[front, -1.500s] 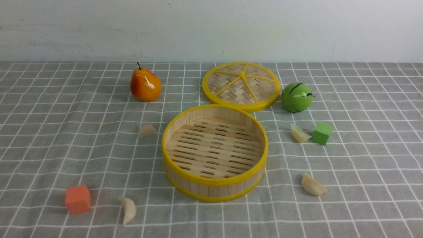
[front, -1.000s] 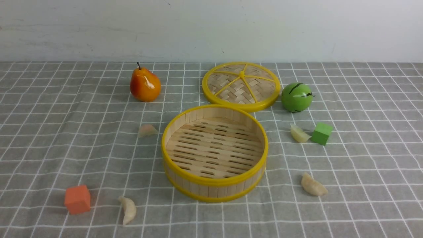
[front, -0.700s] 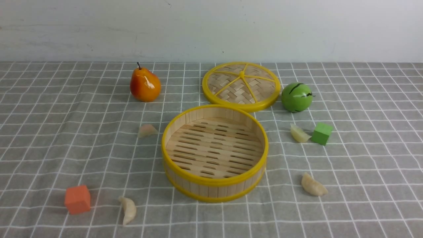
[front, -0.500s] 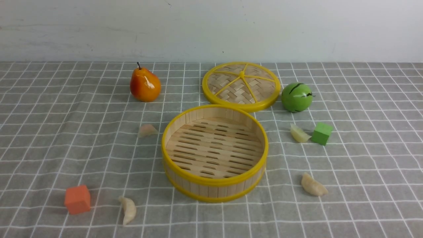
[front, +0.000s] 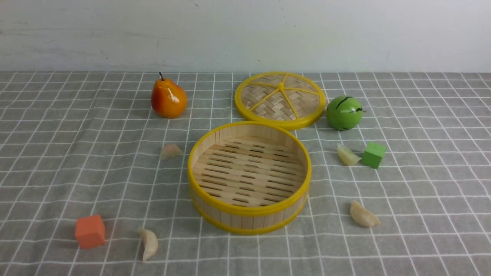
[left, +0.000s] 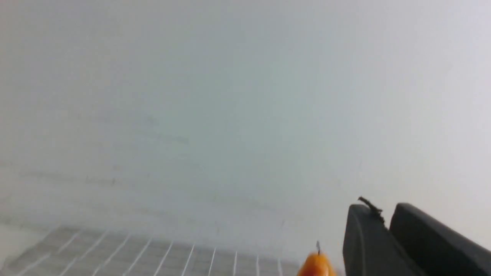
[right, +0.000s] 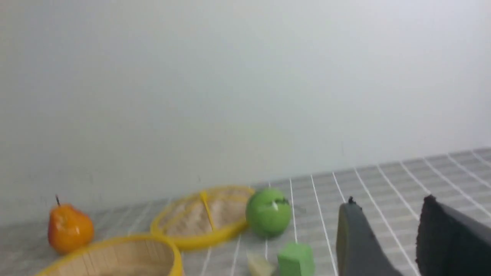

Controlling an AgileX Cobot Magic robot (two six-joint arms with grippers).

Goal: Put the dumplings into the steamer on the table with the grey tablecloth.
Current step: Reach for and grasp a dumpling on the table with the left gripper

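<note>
Grid-clothed table (front: 429, 237); steamer (front: 249, 211) at its middle; woven lid (front: 264, 96) behind. Right pincer (right: 387, 203) stands spread; left pincer's (left: 383, 211) tips lie close together, contact unclear. Four dumplings (front: 364, 215) (front: 149, 243) (front: 171, 151) (front: 348, 155) lie outside the steamer, two per side.

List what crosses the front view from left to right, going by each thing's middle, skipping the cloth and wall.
Orange cube, lower-left dumpling, pear, upper-left dumpling, steamer, woven lid, green round fruit, upper-right dumpling, lower-right dumpling, green cube.
</note>
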